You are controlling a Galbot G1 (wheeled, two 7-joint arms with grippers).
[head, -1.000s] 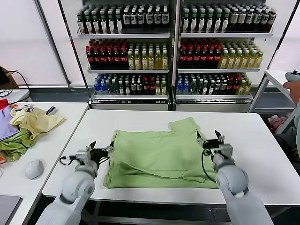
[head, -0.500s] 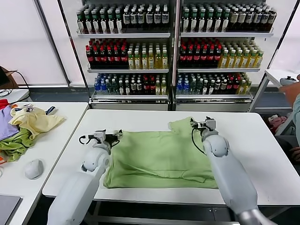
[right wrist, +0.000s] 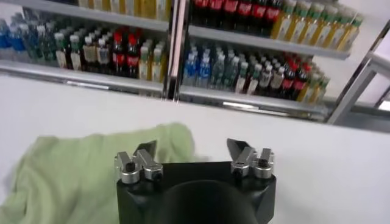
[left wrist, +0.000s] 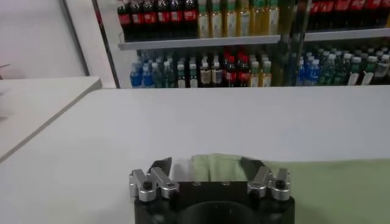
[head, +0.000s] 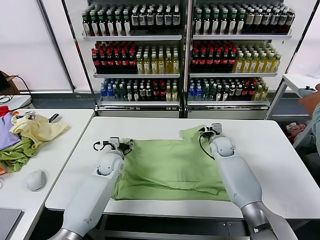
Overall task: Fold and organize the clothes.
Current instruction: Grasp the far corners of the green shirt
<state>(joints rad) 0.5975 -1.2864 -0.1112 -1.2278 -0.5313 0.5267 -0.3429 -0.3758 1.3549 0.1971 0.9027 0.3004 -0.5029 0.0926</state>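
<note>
The clothes, one light green shirt (head: 170, 167), lie spread on the white table (head: 270, 150) with a sleeve sticking out at the far right. My left gripper (head: 122, 145) is low over the shirt's far left corner. Its jaws stand open, and the cloth's edge (left wrist: 213, 165) shows between the fingertips of the gripper (left wrist: 207, 163). My right gripper (head: 207, 131) hovers at the far right sleeve, open (right wrist: 192, 146). The green fabric (right wrist: 79, 170) reaches up to one of its fingers (right wrist: 146, 149); bare table lies under the other.
Shelves of bottles (head: 185, 50) stand behind the table. A side table on the left carries a pale yellow garment (head: 35, 127), a darker green cloth (head: 15, 155) and a white mouse (head: 36, 180). A person's arm (head: 312, 100) shows at the right edge.
Both grippers have travelled away from me along the shirt's sides, from near its front half to its far corners. The shirt itself has barely shifted.
</note>
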